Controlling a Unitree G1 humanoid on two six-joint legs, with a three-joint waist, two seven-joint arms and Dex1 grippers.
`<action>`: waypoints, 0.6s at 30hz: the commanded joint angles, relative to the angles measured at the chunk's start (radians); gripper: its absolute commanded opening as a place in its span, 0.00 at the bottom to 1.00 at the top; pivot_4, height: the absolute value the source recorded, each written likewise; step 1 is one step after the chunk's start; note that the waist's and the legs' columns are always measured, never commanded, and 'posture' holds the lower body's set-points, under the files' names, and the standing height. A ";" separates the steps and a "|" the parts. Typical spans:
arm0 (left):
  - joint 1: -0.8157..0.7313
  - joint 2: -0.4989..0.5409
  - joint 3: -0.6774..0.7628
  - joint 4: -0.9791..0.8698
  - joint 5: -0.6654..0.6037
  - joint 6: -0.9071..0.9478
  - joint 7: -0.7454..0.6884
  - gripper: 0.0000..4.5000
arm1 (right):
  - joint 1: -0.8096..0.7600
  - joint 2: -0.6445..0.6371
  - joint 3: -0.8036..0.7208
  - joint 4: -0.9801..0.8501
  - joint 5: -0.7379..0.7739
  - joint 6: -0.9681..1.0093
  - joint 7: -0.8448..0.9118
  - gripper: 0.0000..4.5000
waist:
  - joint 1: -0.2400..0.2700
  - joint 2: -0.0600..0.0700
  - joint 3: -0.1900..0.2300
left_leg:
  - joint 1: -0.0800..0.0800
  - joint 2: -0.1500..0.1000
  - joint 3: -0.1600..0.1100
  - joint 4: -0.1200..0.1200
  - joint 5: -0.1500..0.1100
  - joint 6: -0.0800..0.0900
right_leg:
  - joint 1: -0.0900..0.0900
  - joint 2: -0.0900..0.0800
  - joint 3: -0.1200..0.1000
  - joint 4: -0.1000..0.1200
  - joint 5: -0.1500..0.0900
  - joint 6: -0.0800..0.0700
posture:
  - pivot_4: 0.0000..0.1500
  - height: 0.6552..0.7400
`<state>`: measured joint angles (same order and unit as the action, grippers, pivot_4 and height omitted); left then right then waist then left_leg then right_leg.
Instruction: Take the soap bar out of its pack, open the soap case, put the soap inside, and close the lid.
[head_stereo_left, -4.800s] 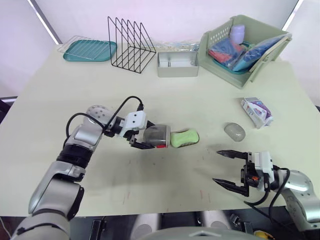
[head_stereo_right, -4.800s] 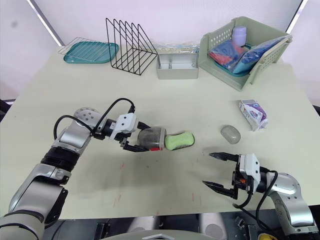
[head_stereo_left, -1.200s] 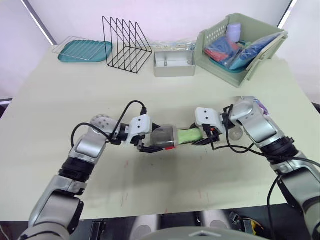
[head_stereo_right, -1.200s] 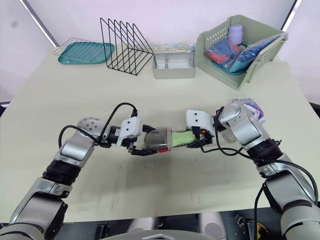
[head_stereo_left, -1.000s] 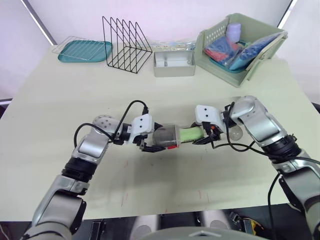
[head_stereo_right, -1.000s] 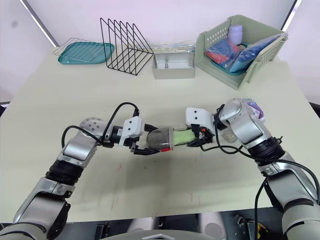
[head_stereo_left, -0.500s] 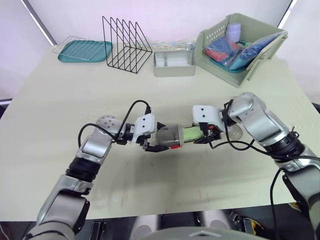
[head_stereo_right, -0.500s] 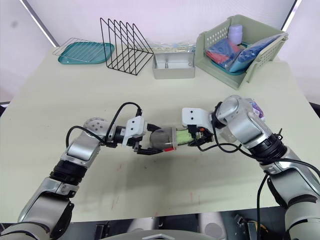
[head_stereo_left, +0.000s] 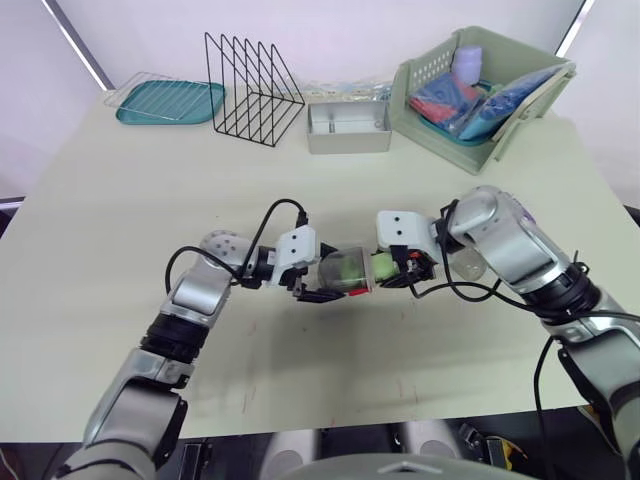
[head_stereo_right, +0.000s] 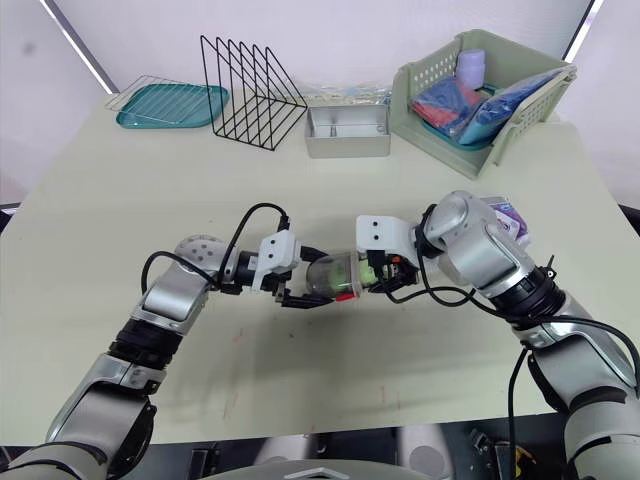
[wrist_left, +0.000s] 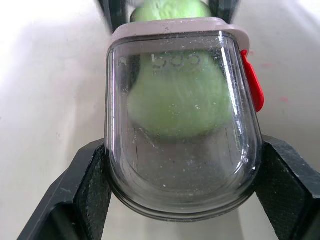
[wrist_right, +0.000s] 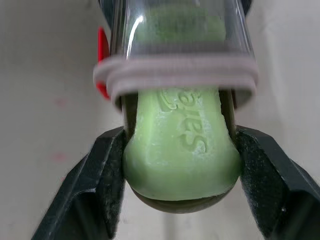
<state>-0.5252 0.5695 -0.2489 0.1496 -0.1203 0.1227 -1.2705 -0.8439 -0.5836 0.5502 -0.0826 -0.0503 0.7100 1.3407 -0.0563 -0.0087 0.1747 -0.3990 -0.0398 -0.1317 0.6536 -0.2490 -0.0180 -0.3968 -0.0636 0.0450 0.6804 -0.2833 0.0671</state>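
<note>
Left eye view: above the table (head_stereo_left: 120, 200) the left claw (head_stereo_left: 328, 287) is clamped on the clear soap case (head_stereo_left: 343, 272), which is held on its side. The green soap bar (head_stereo_left: 383, 267) enters the case's open mouth, with the right claw (head_stereo_left: 402, 268) clenched on the soap's outer end.
Left eye view, lid: a small translucent oval (head_stereo_left: 467, 263), which I take for the lid, lies on the table beyond the case's mouth, near and partly behind the right arm.
Right eye view: the two claws meet head-on at the case. The purple-and-white soap pack (head_stereo_right: 505, 215) lies farther out past the case's mouth, well apart from the case.
Left wrist view: the black fingers (wrist_left: 90, 185) press both flanks of the case. Green soap shows through the clear wall, filling the mouth half; the closed end looks empty. A red tab (wrist_left: 252, 85) sits on one edge of the mouth.
Right wrist view: the embossed end of the soap sticks out of the case's rim, pinched on both sides by the right claw's fingers (wrist_right: 100, 175).
Step in hand: putting the soap inside; it appears about half seated.
Next move: probably push the soap fully in while the left claw holds the case steady, then let go with the right claw and fetch the lid. The pinching fingers may meet the rim before the soap is home.
</note>
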 joint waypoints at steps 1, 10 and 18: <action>-0.009 0.017 0.016 -0.033 -0.011 -0.012 0.002 0.77 | -0.012 -0.015 -0.033 -0.052 0.037 0.007 0.007 0.98 | 0.000 0.000 0.000 | 0.000 0.000 0.000 0.000 0.000 0.000 | 0.000 0.000 0.000 0.000 0.000 0.000 | 1.00 1.00; -0.005 0.025 0.008 -0.034 -0.008 -0.015 0.001 0.77 | 0.012 -0.063 -0.099 0.004 0.061 -0.113 -0.048 0.98 | 0.003 0.000 0.000 | 0.000 0.000 0.000 0.000 0.000 0.000 | 0.000 0.000 0.000 0.000 0.000 0.000 | 1.00 1.00; 0.004 0.031 0.011 -0.048 -0.015 -0.017 -0.004 0.77 | 0.093 -0.094 -0.153 0.073 0.085 -0.323 -0.049 0.36 | 0.012 0.000 0.000 | 0.000 0.000 0.001 0.000 0.000 0.000 | 0.000 0.000 0.000 0.000 0.000 0.000 | 1.00 1.00</action>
<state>-0.5212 0.5900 -0.2485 0.1452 -0.1201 0.1219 -1.2705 -0.7522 -0.6720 0.4254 0.0113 0.0168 0.4353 1.2852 -0.0441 -0.0088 0.1747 -0.3991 -0.0398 -0.1307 0.6533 -0.2490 -0.0179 -0.3969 -0.0639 0.0452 0.6800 -0.2833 0.0671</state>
